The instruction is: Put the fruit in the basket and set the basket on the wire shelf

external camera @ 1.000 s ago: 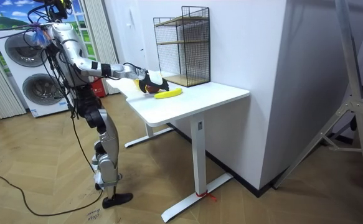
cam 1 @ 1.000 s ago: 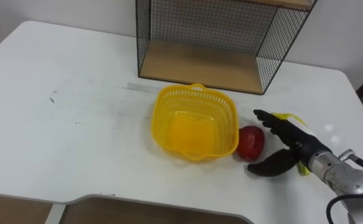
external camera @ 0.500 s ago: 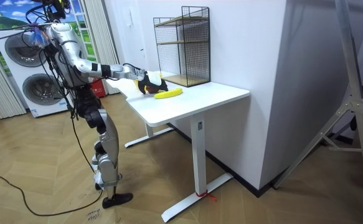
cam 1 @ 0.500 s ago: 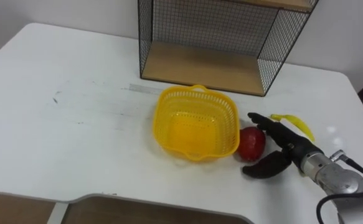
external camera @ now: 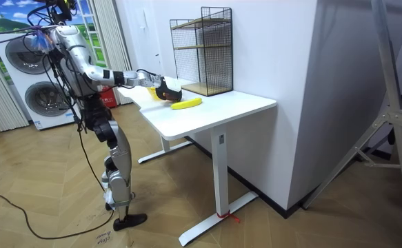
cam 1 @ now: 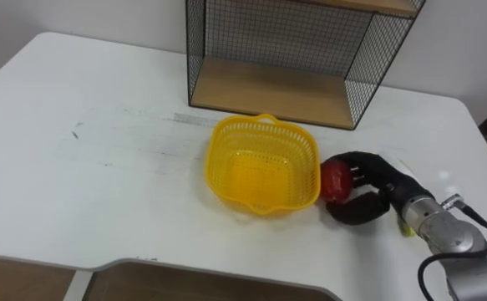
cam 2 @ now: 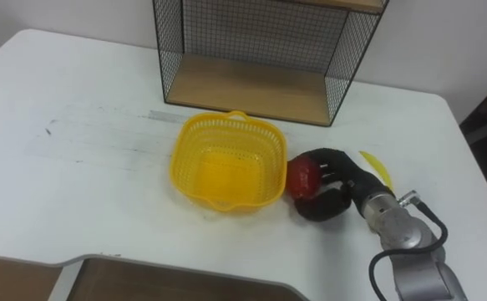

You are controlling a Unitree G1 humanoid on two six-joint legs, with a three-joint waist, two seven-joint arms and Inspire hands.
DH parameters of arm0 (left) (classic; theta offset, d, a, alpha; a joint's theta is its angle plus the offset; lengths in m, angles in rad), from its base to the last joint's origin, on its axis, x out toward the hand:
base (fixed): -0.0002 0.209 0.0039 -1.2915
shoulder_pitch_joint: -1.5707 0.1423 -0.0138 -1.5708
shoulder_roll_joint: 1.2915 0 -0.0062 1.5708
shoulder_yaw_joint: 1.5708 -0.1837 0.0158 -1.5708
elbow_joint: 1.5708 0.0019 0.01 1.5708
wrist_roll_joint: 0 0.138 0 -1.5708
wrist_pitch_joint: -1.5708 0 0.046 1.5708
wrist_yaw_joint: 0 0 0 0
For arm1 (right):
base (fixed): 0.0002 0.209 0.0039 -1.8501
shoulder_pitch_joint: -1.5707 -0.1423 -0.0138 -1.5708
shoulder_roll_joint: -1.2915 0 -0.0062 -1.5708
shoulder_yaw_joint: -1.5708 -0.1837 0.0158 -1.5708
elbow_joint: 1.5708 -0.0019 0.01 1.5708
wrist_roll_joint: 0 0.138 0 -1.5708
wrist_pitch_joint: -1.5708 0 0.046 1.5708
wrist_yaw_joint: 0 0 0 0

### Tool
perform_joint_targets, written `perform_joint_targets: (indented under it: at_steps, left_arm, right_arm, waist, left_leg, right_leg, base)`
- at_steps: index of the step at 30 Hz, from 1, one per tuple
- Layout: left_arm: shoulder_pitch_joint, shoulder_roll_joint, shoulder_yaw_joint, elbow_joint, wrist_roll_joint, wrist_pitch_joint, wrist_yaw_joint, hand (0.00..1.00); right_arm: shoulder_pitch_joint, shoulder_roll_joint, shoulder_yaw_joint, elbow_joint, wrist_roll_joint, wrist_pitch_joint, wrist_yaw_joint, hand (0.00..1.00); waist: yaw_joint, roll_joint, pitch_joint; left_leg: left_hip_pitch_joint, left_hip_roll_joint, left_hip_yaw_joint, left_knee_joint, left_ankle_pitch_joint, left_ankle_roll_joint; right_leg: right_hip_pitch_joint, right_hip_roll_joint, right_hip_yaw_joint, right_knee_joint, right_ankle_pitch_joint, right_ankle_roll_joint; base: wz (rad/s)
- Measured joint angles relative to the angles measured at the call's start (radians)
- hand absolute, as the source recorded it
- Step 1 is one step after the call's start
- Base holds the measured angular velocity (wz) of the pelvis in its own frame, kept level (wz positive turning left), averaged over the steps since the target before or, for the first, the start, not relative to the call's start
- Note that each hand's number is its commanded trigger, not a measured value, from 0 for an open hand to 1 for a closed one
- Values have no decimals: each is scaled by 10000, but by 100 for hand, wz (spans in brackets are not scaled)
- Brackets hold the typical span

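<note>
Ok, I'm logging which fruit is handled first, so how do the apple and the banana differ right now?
The apple is red and round; the banana is yellow, long and curved. The right robot hand is curled round the apple, beside the basket; the banana lies free on the table, behind that hand. Both are outside the basket.
</note>
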Motion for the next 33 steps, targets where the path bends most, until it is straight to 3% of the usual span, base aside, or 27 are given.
perform_joint_targets:
  at_steps: [12, 19, 27, 33]
  left_arm:
    - [5, -22, 25, -5, 6, 1, -22, 0]
    - [38, -119, 38, 96, 6, -4, 32, 0]
    - [37, -120, 43, 196, -3, -16, 47, 0]
    - [46, -91, 49, 180, -15, -25, 167, 0]
  right_arm:
    - [0, 137, -4, 13, -31, -3, 37, 100]
    - [28, 134, -124, 71, 689, 102, 207, 100]
    - [35, 135, -198, 472, 1676, 49, -7, 100]
    - [33, 135, -200, 685, 2174, -67, -146, 100]
  waist:
    - [-27, 7, -14]
    - [-80, 139, -109]
    - [-152, 178, -93]
    - [-300, 61, -92]
  left_leg:
    - [-42, 1, -14, 17, -3, -2]
    - [-25, -2, -11, 3, -2, -3]
    - [13, -5, -11, 0, -3, -3]
    - [-46, -28, -32, 2, -1, 0]
  right_leg:
    - [-12, 6, -3, -10, 2, 0]
    - [-17, 6, -3, -7, 2, 0]
    - [10, -1, -2, 3, 2, 1]
    - [-6, -19, -14, -49, -7, 14]
  base:
    - [0]
    - [0]
    - [0]
    - [1]
